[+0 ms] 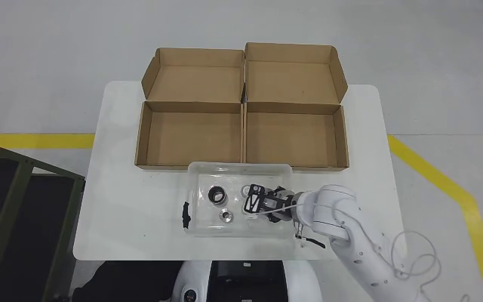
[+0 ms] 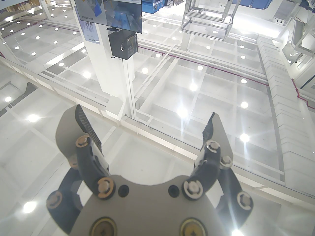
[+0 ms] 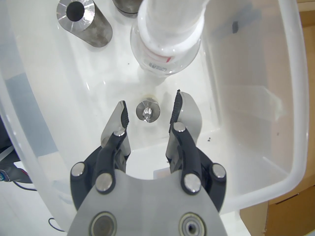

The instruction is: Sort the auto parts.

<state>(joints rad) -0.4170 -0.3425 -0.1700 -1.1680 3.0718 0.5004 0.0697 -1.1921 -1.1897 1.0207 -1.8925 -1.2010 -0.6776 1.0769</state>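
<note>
Pick in hand: right gripper (image 3: 149,114) fingers (image 3: 175,110) apart, spark plug (image 3: 147,111) tip between them, untouched; next, close squarely, then lift.

We log: bin (image 3: 270,74) translucent, glossy plastic; hollow sleeve (image 3: 83,23) machined metal, bright cut face, dull matt flank; small stud (image 3: 147,111) polished metal; boxes (image 1: 189,138) matt brown cardboard.

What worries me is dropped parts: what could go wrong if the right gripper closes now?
The open right gripper straddles only the small metal part; gripped there, it might pivot or slip. Swinging, it may knock the steel sleeve.
</note>
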